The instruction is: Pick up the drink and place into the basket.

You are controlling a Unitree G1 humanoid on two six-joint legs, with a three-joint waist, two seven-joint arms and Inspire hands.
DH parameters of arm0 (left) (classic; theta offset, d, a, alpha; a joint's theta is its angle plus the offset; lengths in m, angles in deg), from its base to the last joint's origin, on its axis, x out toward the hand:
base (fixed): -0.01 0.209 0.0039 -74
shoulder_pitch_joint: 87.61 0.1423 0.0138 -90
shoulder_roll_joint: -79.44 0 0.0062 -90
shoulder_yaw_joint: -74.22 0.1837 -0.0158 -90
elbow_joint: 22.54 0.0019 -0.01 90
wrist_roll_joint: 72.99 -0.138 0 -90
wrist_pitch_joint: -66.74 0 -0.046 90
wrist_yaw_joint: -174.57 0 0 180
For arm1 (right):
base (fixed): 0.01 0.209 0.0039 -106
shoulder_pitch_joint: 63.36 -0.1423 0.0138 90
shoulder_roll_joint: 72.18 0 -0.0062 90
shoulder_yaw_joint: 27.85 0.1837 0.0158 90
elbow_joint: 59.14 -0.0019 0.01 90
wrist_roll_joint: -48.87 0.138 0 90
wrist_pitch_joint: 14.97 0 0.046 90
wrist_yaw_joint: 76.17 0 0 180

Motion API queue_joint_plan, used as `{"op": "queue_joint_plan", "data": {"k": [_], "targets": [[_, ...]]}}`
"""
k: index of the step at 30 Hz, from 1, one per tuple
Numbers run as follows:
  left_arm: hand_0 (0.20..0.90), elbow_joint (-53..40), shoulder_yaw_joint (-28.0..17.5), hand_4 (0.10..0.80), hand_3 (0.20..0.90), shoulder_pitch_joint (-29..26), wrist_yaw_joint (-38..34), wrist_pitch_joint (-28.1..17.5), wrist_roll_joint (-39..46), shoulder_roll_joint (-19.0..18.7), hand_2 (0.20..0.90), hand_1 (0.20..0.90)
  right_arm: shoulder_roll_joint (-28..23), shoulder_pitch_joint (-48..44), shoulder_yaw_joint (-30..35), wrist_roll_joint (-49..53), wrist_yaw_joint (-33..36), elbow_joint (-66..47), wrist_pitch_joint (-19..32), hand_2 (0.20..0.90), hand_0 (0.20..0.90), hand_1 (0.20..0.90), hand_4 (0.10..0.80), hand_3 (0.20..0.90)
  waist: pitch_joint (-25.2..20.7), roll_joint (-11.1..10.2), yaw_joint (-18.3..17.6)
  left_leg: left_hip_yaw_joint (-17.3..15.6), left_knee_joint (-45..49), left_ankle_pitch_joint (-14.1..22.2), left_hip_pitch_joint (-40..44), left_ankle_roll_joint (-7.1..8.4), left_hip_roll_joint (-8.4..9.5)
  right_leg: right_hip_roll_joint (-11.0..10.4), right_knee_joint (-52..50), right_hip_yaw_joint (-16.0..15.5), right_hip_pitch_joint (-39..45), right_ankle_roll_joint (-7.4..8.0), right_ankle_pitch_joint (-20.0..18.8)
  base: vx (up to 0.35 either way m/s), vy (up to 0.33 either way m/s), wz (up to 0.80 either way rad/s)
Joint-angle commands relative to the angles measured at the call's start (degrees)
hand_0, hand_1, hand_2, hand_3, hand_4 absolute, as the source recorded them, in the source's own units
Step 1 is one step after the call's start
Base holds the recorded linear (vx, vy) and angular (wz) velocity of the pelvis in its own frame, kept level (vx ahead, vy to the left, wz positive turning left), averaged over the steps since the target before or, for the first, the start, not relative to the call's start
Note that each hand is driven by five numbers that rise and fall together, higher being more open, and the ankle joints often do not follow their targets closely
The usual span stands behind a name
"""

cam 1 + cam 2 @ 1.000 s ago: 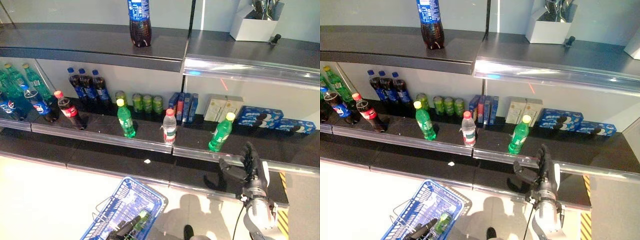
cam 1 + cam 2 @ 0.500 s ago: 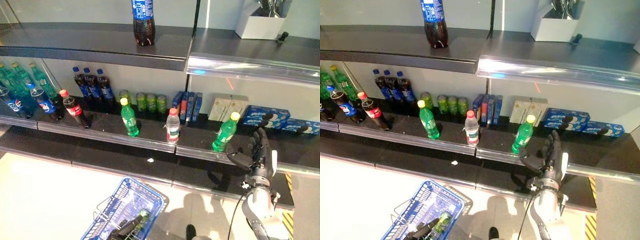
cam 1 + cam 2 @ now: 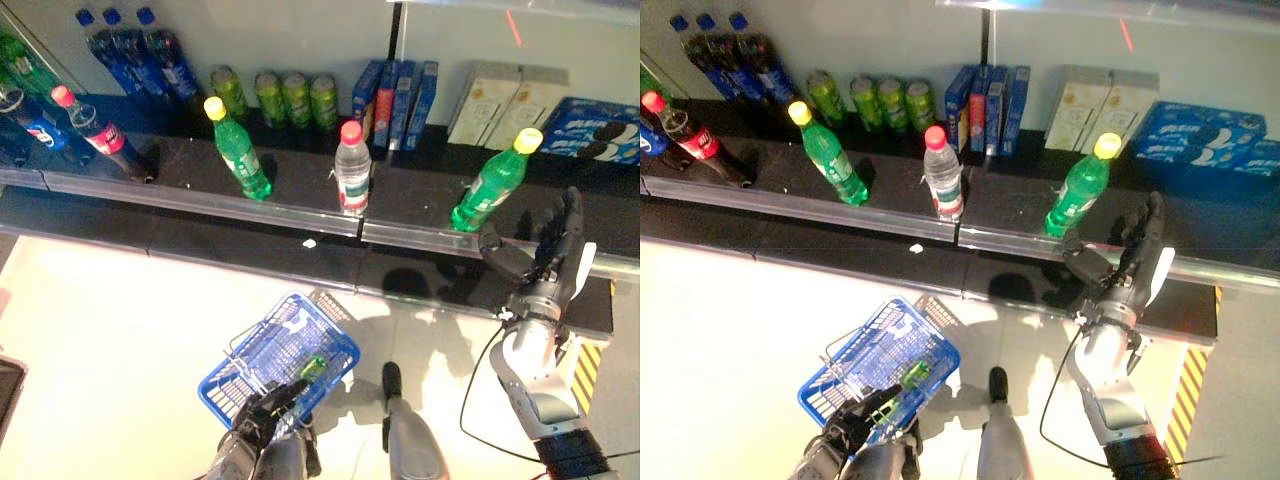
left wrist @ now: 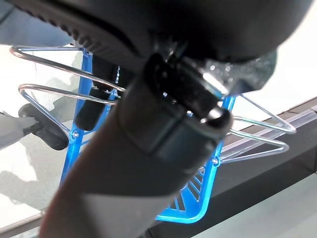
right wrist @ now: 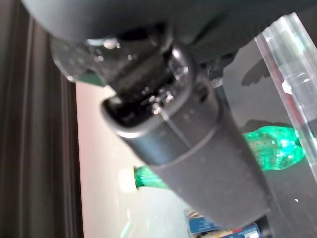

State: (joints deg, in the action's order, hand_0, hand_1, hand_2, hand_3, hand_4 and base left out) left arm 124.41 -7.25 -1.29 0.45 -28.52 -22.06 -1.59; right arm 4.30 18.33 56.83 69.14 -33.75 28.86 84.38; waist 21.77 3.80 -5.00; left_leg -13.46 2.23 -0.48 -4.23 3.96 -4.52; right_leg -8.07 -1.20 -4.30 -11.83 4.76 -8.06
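Observation:
A green bottle with a yellow cap [image 3: 488, 192] stands tilted at the front of the dark shelf, on the right. My right hand [image 3: 546, 280] is open, raised just in front of and to the right of it, with the thumb close to the bottle's base. The right wrist view shows the same green bottle [image 5: 270, 146] past the hand. My left hand [image 3: 262, 412] is shut on the wire handles [image 4: 59, 94] of the blue basket [image 3: 330, 322], which hangs low in front. A green drink [image 3: 313, 368] lies inside the basket.
On the same shelf stand another green bottle [image 3: 236, 152], a water bottle with a red cap [image 3: 352, 168] and a cola bottle [image 3: 98, 132]. Behind them are green cans [image 3: 283, 95], blue boxes [image 3: 396, 90], cream boxes [image 3: 500, 100] and blue biscuit boxes [image 3: 600, 125]. A lower dark ledge [image 3: 200, 235] runs along the front.
The camera has tilted down, so the upper shelf is out of view. My right hand has come closer to the green bottle, staying open.

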Motion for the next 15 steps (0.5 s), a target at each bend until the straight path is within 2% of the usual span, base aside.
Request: {"op": "queue_joint_plan", "data": {"k": [1, 8, 15], "targets": [[0.300, -1.84, 0.06, 0.100, 0.200, 4.82, 1.62, -2.84, 2.48, -2.93, 0.300, 0.300, -3.54, -5.45, 4.33, -4.92, 1.69, -4.59, 5.34, 0.900, 0.900, 0.900, 0.800, 0.900, -1.63, -0.19, 0.99, 4.91, 10.17, 2.82, -6.71, -1.23, 0.93, -1.60, -12.51, -2.98, -2.65, -1.24, 9.51, -0.040, 0.027, 0.01], [0.300, -3.18, 0.59, 0.100, 0.200, 3.54, 1.37, -2.27, 2.96, -3.40, 0.300, 0.300, -4.56, -10.24, 4.13, -6.92, 2.66, -4.05, 3.88, 0.900, 0.900, 0.900, 0.800, 0.900, 0.74, 0.18, 1.50, 5.46, 11.60, 2.63, -9.20, -1.32, 1.25, -1.44, -13.80, -3.15, -4.65, -1.72, 9.73, -0.057, -0.004, 0.03], [0.300, -4.51, 1.53, 0.100, 0.200, 3.02, 2.15, -2.54, 3.51, -3.52, 0.300, 0.300, -4.42, -13.74, 2.69, -7.88, 0.31, -3.92, 2.44, 0.900, 0.900, 0.900, 0.800, 0.900, 2.56, 0.24, 2.15, 5.89, 13.04, 2.47, -11.27, -1.48, 1.39, -1.35, -15.03, -3.34, -6.05, -2.15, 9.95, 0.000, 0.000, 0.00]]}}
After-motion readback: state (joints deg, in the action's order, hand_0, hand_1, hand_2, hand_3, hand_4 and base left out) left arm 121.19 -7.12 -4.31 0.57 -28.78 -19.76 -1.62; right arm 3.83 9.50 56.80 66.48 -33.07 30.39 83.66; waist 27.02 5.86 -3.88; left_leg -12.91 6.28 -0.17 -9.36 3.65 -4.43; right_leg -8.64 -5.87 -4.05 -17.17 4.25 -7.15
